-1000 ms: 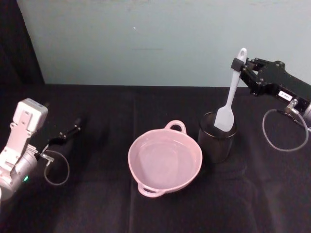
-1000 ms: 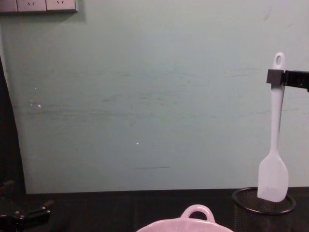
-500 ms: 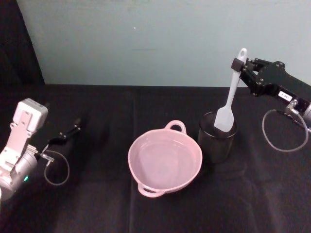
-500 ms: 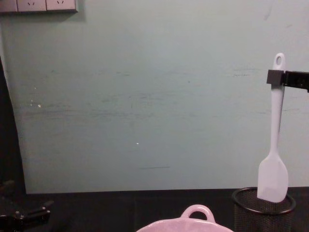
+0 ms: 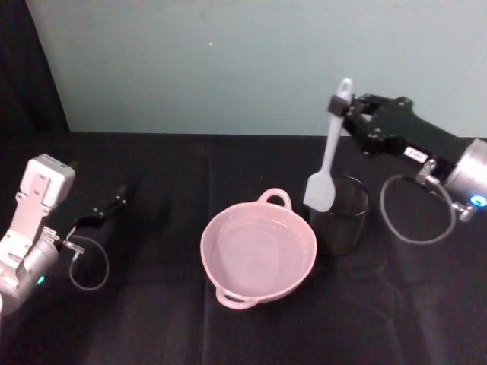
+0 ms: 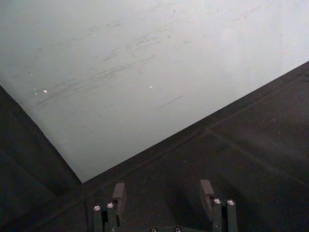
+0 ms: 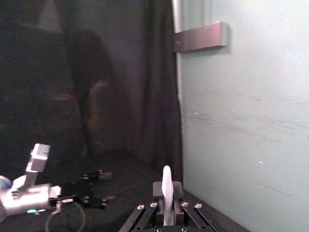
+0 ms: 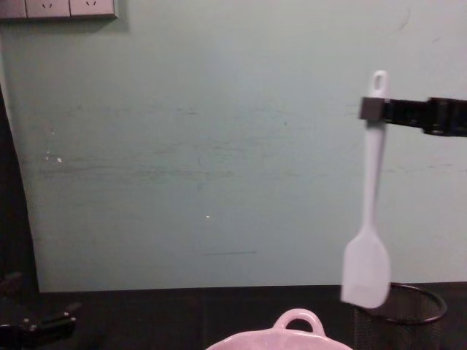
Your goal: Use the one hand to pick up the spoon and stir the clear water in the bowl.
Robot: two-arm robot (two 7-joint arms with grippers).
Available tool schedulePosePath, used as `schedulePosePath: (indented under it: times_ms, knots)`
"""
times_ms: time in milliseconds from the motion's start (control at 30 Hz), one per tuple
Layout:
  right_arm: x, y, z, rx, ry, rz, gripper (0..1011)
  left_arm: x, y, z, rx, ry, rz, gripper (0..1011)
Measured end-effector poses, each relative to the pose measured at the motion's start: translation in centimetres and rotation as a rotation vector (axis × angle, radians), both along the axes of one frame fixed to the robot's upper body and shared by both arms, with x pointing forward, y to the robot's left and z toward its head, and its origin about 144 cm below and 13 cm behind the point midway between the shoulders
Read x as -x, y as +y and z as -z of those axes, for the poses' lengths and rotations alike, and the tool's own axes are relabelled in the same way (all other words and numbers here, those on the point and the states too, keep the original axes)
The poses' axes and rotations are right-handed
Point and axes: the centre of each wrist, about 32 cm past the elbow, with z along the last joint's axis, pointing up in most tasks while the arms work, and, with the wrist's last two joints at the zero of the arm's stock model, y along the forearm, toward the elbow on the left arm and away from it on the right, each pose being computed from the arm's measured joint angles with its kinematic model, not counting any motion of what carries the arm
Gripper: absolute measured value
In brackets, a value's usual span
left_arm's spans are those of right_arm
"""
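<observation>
My right gripper (image 5: 341, 103) is shut on the upper handle of the white spoon (image 5: 326, 161), which hangs upright in the air. Its flat blade (image 8: 365, 272) is at the left rim of the black wire-mesh cup (image 5: 340, 215), on the side toward the pink bowl (image 5: 258, 250). The bowl holds clear water and sits mid-table, its loop handle (image 8: 298, 319) facing the wall. In the right wrist view the spoon's tip (image 7: 166, 186) stands up between the shut jaws. My left gripper (image 5: 106, 209) hovers open and empty above the cloth at the left, fingers (image 6: 119, 194) apart.
A black cloth covers the table (image 5: 152, 319) up to a pale green wall (image 5: 228, 68). The mesh cup stands just right of the bowl. Cables loop beside both wrists. A wall socket strip (image 8: 58, 9) sits high at the left.
My right gripper has moved the spoon leftward toward the bowl. The left arm has stayed still.
</observation>
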Motion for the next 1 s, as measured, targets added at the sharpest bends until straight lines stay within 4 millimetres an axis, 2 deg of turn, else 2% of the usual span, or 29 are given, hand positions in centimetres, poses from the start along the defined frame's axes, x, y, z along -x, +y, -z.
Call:
schedulePosePath:
  times_ms: [200, 433, 667, 1000]
  knots:
    - [-0.1, 2.3, 0.5, 0.005, 0.002, -0.058, 114, 0.0, 0.0, 0.0, 0.000, 0.000, 0.000, 1005]
    - [-0.3, 4.5, 3.1, 0.007, -0.002, -0.109, 113, 0.0, 0.0, 0.0, 0.000, 0.000, 0.000, 1005]
    - [-0.1, 5.4, 5.4, 0.023, -0.010, -0.134, 114, 0.0, 0.0, 0.0, 0.000, 0.000, 0.000, 1005]
    - [-0.1, 6.2, 7.4, 0.034, -0.009, -0.159, 113, 0.0, 0.0, 0.0, 0.000, 0.000, 0.000, 1005]
